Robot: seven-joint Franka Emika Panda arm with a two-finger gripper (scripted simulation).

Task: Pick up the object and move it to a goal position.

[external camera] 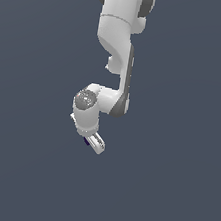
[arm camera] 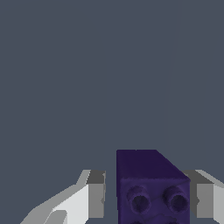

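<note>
Closest to the wrist camera sits the cube (arm camera: 151,186), dark purple and matte, with two round hollow-ended studs showing on the face turned toward the lens and the tops of more studs cut off by the picture's edge. It lies between the two fingers (arm camera: 94,194) of the claw (arm camera: 148,197), which are white on the outside with grey inner pads. One pad stands a small gap away from the cube's side; the other looks to be right against it or nearly so. Whether the claw is actually squeezing the cube or only bracketing it cannot be told from these views.

From the exterior view, the white arm (external camera: 119,38) comes down from the upper edge, bends at a dark-seamed joint, and ends in a rounded wrist with a grey, speckled cap. Below that the claw (external camera: 93,142) points downward and tilts toward the exterior view's right. Only a sliver of the cube (external camera: 86,140) shows there, dark at the claw's tip.

All around is a plain, even slate-grey table (external camera: 170,193) surface with no texture or markings. Arm surfaces look smooth and glossy; the cube looks flat and dull.
</note>
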